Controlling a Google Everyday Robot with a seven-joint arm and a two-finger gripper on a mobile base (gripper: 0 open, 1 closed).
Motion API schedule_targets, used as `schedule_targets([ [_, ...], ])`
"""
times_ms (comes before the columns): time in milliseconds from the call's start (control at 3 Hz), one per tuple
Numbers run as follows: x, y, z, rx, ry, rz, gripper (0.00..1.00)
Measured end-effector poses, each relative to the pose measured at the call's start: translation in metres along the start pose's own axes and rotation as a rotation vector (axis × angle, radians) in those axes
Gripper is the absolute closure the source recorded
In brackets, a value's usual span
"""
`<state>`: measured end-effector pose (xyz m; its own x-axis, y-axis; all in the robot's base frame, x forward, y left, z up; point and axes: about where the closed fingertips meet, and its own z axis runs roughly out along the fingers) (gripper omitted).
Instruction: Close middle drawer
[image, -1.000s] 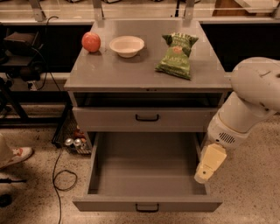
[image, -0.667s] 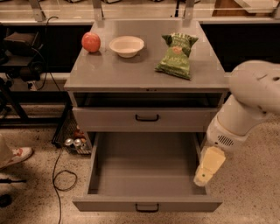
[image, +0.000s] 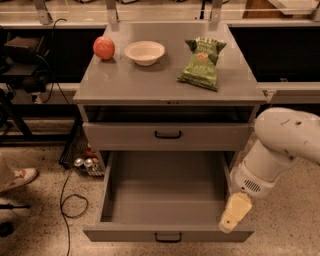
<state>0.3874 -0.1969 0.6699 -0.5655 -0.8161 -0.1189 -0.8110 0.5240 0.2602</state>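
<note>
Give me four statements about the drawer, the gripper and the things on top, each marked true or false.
1. The middle drawer is pulled far out. True.
2. A bowl lies in the middle drawer. False: the bowl sits on the cabinet top.
3. The gripper is at the drawer's front right corner. True.
4. The apple lies right of the chip bag. False: it lies left of the bowl, and the bag is to the right.
</note>
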Motion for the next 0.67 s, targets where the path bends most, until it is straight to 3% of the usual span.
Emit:
schedule_targets([
  [667,0.021,-0.001,0.077,-0.084,-0.001,0.066,0.63],
])
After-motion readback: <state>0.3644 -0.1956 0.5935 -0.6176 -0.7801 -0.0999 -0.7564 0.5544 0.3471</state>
